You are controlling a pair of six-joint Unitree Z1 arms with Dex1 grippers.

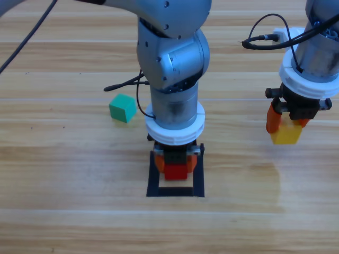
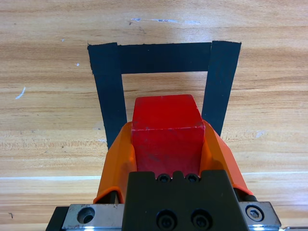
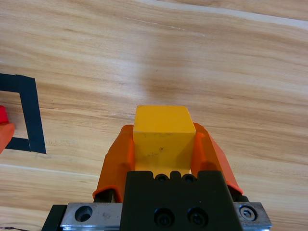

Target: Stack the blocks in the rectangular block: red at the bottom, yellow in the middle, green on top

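While clamped in the left end effector (image 2: 166, 144), red (image 2: 166, 132) sits inside the rectangular block (image 2: 163, 57).

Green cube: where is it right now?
In the high view the green cube sits on the table left of the left arm, up-left of the tape square, untouched.

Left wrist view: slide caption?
Left gripper jaws clamp small red cube over black tape square outline on wooden table.

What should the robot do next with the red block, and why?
Probably the left pincer should lower a little and open to let go of the red cube. It is clamped on the cube, which already sits over the opening of the black tape square. The right pincer holds the yellow cube off to the side, and the teal-green cube lies on the table.
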